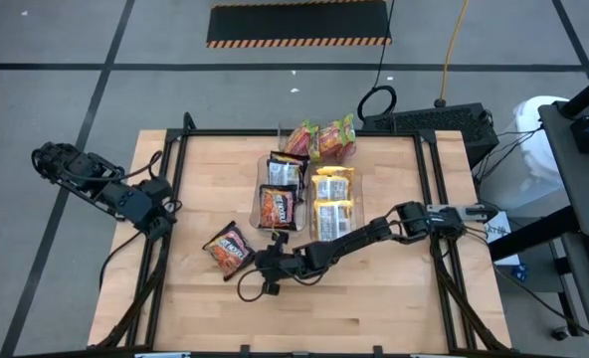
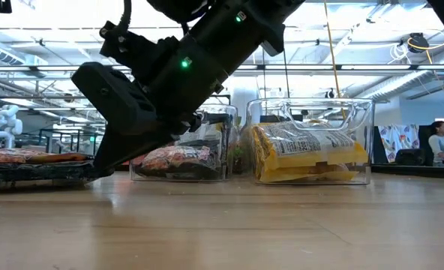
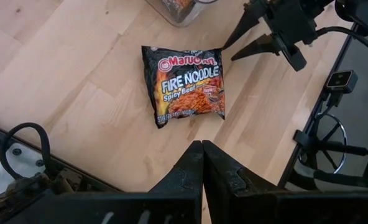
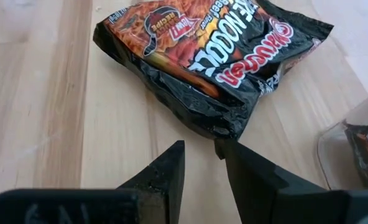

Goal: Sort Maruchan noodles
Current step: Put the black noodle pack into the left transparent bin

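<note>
One dark, flat plastic Maruchan Fire Noodle packet [image 1: 228,249] is lying loose on the wooden bench [image 1: 374,298], apart from the packets already sitting in the clear plastic bins [image 2: 312,142]. In the high view the brown-and-orange packets [image 1: 278,207] are filling one bin and the yellow packets [image 1: 332,204] the one beside it, with pink-green packets [image 1: 324,139] at the far end.

Your right end effector [image 4: 199,155] is hovering just beside the loose packet's crinkled edge, its fingers spread and grasping nothing. Your left end effector [image 3: 202,155] is waiting near the bench's left edge, clenched on nothing, looking toward the same packet.

You are likely setting up the pick, so do it cleanly:
- Be bringing the fingers down so one is landing on each side of the raised, crumpled seam nearest you, not on the flat printed face.
- Be keeping the lower finger skimming the bench so it is sliding under the edge rather than pushing the packet away.
- Be closing only once the wrapper is between both fingers; a thin pinch of film may slip.
- Judging by its colours, you are probably taking it to the bin holding the brown-and-orange packets.
</note>
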`<state>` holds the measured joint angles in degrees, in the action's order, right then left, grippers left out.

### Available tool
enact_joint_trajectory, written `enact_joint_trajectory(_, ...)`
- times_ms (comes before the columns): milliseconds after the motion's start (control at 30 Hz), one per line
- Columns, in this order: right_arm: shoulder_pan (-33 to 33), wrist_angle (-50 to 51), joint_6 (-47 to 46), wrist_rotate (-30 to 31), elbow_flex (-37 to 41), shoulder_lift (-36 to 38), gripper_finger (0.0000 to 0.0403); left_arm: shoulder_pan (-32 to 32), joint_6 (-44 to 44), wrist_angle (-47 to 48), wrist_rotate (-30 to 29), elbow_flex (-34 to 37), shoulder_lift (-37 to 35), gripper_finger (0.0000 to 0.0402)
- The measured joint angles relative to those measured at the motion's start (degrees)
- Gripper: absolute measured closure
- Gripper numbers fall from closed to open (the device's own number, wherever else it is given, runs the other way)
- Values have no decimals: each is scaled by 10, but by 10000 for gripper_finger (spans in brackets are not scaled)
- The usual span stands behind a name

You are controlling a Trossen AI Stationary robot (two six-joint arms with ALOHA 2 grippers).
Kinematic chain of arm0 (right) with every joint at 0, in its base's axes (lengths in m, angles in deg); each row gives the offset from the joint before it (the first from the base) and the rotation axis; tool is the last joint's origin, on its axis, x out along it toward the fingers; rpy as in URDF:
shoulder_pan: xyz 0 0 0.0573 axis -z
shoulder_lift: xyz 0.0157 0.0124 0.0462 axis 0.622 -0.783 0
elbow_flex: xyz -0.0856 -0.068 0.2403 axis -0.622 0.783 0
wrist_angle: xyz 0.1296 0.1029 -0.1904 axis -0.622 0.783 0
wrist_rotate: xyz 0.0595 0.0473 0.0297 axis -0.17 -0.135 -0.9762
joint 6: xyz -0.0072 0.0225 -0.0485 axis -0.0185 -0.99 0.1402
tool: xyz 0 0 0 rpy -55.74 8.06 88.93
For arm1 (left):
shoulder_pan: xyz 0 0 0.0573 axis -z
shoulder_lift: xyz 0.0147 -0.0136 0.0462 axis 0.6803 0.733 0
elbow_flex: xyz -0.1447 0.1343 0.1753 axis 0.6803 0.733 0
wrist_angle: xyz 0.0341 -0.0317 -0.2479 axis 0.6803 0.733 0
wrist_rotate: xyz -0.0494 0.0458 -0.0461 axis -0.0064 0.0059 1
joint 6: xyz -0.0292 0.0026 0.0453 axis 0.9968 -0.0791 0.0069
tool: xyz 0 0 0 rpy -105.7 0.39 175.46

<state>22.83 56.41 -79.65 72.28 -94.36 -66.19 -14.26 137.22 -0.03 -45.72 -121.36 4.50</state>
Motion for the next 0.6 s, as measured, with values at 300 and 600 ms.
enact_joint_trajectory(300,0,-3,11,32,0,0,291,0,0,0,0,0,0,396)
enact_joint_trajectory(600,10,-4,32,-3,0,0,291,0,0,0,0,0,0,396)
